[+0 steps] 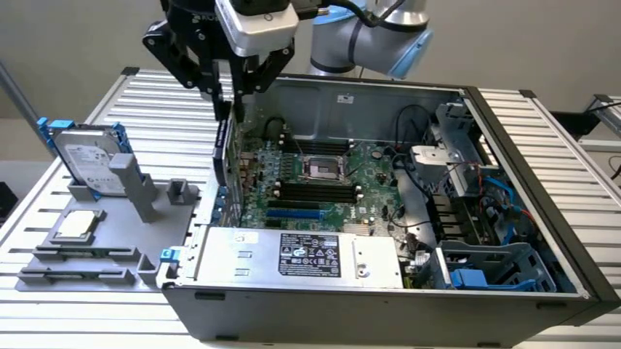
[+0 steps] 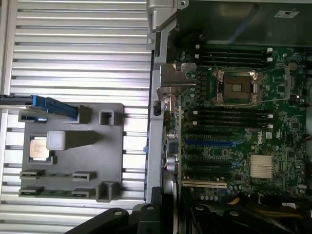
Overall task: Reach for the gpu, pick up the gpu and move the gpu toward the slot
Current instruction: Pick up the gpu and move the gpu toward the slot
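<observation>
Gripper (image 1: 230, 98) above the open computer case (image 1: 505, 291) at its wall on the exterior view's left, fingers closed on what appears to be the gpu (image 1: 223, 156), held edge-on and upright over the motherboard (image 1: 321, 182), hard drive (image 1: 89, 160) and CPU chip (image 1: 78, 225) on the grey fixture (image 1: 145, 240) beside the case.

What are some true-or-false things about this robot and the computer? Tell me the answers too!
1. The gripper holds the gpu upright by the computer case's side wall. True.
2. The hard drive lies inside the case. False: it stands on the grey holder outside.
3. The CPU chip sits on the grey holder. True.
4. The case is closed. False: it is open, and the motherboard shows.
</observation>
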### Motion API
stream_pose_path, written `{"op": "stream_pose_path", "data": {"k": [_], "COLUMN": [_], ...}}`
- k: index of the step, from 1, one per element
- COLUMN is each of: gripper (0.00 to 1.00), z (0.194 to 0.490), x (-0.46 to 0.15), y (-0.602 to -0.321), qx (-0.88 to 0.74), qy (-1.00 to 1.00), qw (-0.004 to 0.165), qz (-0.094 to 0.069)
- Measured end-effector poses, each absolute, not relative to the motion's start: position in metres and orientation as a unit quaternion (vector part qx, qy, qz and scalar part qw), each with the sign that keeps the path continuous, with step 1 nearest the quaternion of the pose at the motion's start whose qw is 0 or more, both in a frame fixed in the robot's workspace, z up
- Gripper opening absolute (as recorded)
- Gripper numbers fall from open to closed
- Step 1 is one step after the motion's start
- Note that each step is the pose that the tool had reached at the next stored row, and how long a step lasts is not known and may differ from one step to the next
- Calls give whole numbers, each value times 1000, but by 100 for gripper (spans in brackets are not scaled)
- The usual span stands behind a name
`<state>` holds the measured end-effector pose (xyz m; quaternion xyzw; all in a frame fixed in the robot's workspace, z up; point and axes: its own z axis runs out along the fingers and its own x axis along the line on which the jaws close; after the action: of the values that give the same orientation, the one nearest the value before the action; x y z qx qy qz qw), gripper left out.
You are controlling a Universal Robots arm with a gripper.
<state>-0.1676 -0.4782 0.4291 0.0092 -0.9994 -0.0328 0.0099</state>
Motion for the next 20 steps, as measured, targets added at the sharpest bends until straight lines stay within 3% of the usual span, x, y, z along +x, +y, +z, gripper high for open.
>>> {"op": "stream_pose_path", "data": {"k": [20], "gripper": [27], "z": [410], "x": [-77], "y": [-460], "qx": [9], "qy": [-999], "qw": [10], "qz": [-33]}}
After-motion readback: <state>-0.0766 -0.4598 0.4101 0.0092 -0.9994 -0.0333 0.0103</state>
